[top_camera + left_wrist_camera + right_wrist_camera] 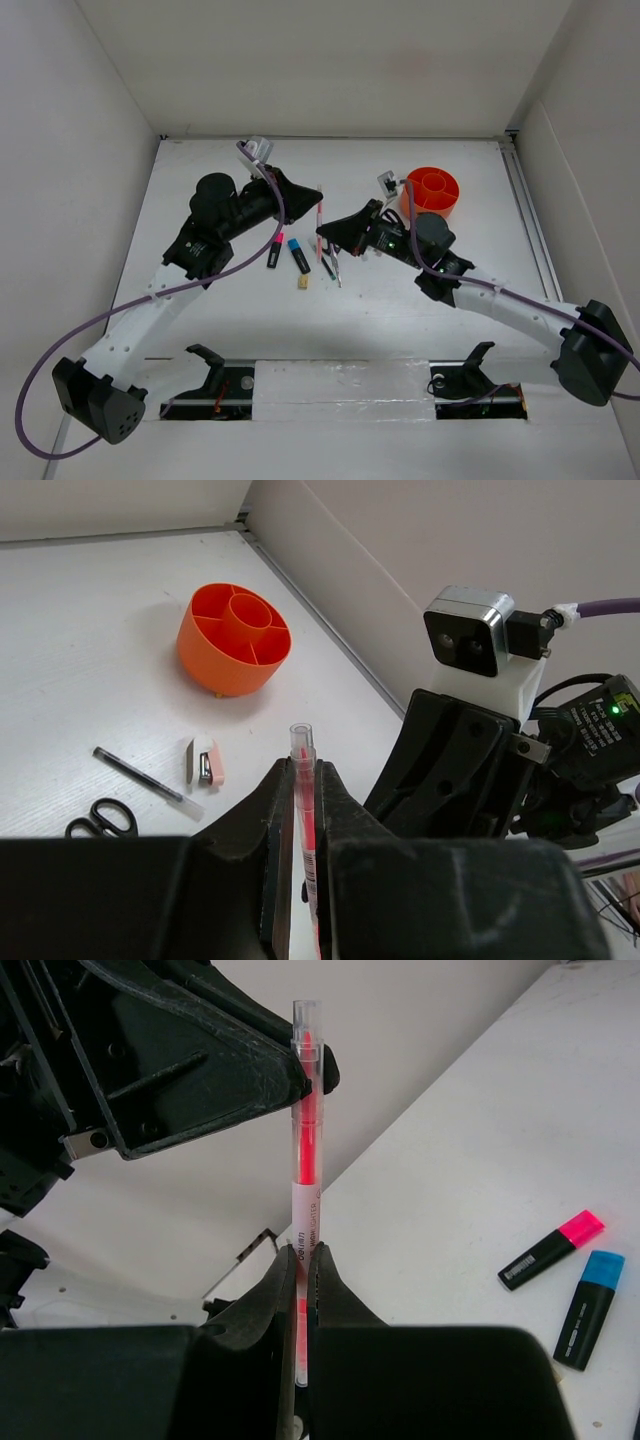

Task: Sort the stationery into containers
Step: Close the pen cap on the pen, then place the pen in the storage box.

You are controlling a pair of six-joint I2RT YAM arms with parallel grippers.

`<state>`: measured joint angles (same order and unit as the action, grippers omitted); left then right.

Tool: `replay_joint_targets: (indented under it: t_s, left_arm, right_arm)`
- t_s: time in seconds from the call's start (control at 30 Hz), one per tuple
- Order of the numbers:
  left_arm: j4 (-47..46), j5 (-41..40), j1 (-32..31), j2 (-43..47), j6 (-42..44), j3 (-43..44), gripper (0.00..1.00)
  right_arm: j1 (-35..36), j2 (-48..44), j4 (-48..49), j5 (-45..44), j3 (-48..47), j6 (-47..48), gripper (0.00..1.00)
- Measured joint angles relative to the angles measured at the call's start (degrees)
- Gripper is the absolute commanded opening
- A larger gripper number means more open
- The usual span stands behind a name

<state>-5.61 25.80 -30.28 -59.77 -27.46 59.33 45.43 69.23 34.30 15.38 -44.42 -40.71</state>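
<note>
Both end effectors are closed on one pink pen [319, 215], held off the surface [400, 300] between the arms: left end effector [312, 200] near the capped end, right end effector [322, 234] on the labelled barrel. We read this as a mid-air handover. Next, the left should release so the right can carry the pen to the orange organiser [432, 192] and drop it in a compartment.

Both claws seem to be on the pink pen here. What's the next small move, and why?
Probably the left claw should open. Both claws look shut on the pink pen, and the right claw is on the side of the table nearer the orange organiser, so it seems better placed to carry the pen there.
</note>
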Motion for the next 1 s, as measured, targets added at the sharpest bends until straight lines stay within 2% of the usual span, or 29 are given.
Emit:
replay_joint_targets:
  t_s: [0.2, 0.27, 0.3, 0.4, 0.43, 0.47, 0.77, 1.0]
  left_arm:
    - [0.72, -0.39, -0.04, 0.76, 0.07, 0.0, 0.01]
    - [1.14, -0.57, -0.15, 1.25, 0.04, 0.02, 0.1]
    - [1.49, -0.59, -0.11, 1.46, -0.02, 0.07, 0.25]
    - [4.44, -0.2, 0.61, 1.79, -0.46, 0.46, 0.48]
    - [5.62, -0.46, 0.79, 1.79, -0.87, 0.74, 0.6]
    - [6.6, -0.92, 0.98, 1.79, -1.11, 1.16, 0.99]
    - [11.32, -9.73, 1.51, 2.45, -3.5, 9.38, 1.0]
    - [20.65, -25.83, 1.55, 7.5, -1.97, 9.88, 1.0]
  right_arm:
    - [-0.09, -0.2, -0.57, 0.96, -0.22, 0.7, 0.0]
    - [0.11, -0.39, -0.76, 1.14, -0.2, 1.44, 0.0]
    - [0.44, -0.57, -0.96, 1.09, -0.2, 1.79, 0.0]
    - [1.6, -1.01, -0.04, -0.02, -0.35, 2.91, 0.0]
    - [1.92, -1.09, 0.46, -0.46, -0.35, 3.1, 0.0]
    - [2.16, -1.09, 0.92, -0.85, -0.35, 3.34, 0.0]
    - [1.2, 0.66, 3.45, -3.91, -0.52, 5.22, 0.0]
    - [-11.08, 1.4, 1.97, -8.48, -1.81, 13.94, 0.0]
